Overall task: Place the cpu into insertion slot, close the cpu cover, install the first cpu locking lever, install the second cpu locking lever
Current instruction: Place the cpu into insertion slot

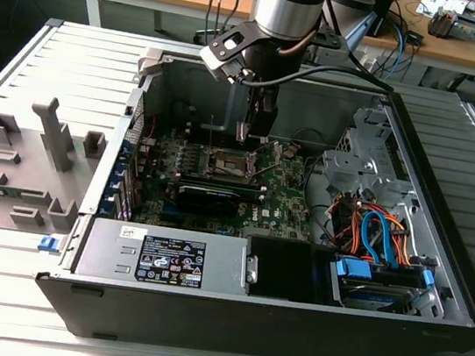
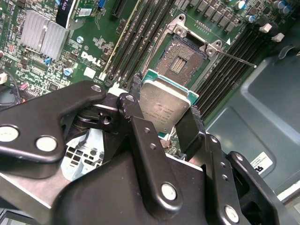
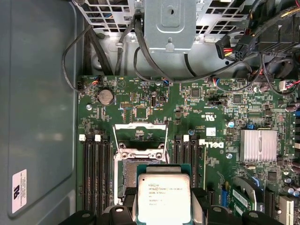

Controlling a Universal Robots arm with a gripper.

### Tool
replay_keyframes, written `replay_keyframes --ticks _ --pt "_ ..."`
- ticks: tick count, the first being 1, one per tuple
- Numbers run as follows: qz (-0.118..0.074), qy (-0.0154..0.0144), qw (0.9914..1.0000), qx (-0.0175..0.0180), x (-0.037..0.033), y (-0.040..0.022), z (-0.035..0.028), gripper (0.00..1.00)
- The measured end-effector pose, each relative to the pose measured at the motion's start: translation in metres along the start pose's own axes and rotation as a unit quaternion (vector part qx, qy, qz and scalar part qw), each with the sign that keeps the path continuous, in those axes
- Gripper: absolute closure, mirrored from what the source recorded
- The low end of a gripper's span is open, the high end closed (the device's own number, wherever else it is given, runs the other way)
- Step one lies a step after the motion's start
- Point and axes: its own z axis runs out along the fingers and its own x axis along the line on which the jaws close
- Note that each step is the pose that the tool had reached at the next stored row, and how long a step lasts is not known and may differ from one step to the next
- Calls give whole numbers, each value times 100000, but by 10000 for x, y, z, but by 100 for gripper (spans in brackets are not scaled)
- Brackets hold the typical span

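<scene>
My gripper (image 2: pixel 164 115) is shut on the cpu (image 2: pixel 163 104), a flat square chip with a dull silver top, held by its edges between two black fingers (image 2: pixel 133 101). The cpu (image 3: pixel 163 194) hangs tilted just above the insertion slot (image 2: pixel 180 58), a dark square socket on the green motherboard (image 3: pixel 220 117), and partly hides it in the first wrist view. The cpu cover (image 3: pixel 140 127) stands swung open at the socket's far edge. A thin locking lever (image 2: pixel 234 58) sticks out beside the socket. In the exterior view the gripper (image 1: pixel 252 136) hovers over the socket (image 1: pixel 226 166).
The motherboard lies inside an open computer case (image 1: pixel 438 259). Long black memory slots (image 3: pixel 96 173) flank the socket on both sides. A silver heatsink (image 3: pixel 258 145), a power supply (image 1: pixel 164 258), a drive with blue and orange cables (image 1: pixel 383 243) and a grey fixture (image 1: pixel 19 156) are nearby.
</scene>
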Motion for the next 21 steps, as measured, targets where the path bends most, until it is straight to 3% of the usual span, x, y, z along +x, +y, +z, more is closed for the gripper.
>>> replay_keyframes --ticks 21 --pt "-2 2 100000 1 1 2 63 45"
